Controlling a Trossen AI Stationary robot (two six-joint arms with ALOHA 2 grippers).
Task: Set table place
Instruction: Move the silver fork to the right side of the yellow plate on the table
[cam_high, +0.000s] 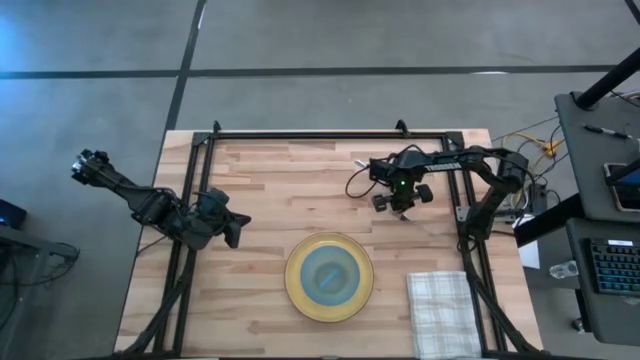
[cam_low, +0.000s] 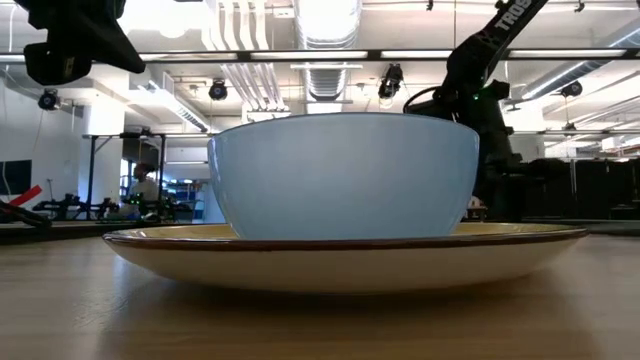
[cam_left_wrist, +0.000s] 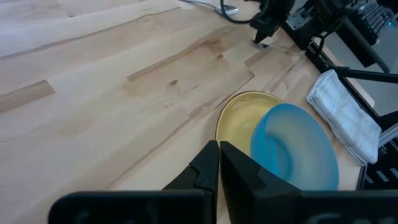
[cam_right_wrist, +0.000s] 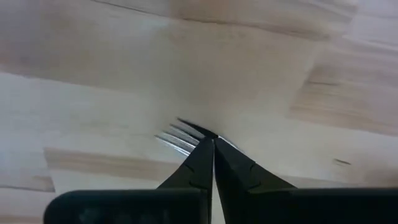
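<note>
Two items placed — bowl (cam_high: 328, 271) on plate (cam_high: 296, 297). Right gripper (cam_right_wrist: 213, 142) clenched on fork (cam_right_wrist: 177, 138); left gripper (cam_left_wrist: 219, 147) closed, empty. Next: carry beside plate.

To your right of the table you see a dark desk (cam_high: 600, 150) with a keyboard (cam_high: 612, 266) and a pen (cam_high: 606, 131) on it. Yellow cables (cam_high: 545, 148) lie near its corner. Behind the table, a person (cam_low: 143, 185) sits far off in the room.
</note>
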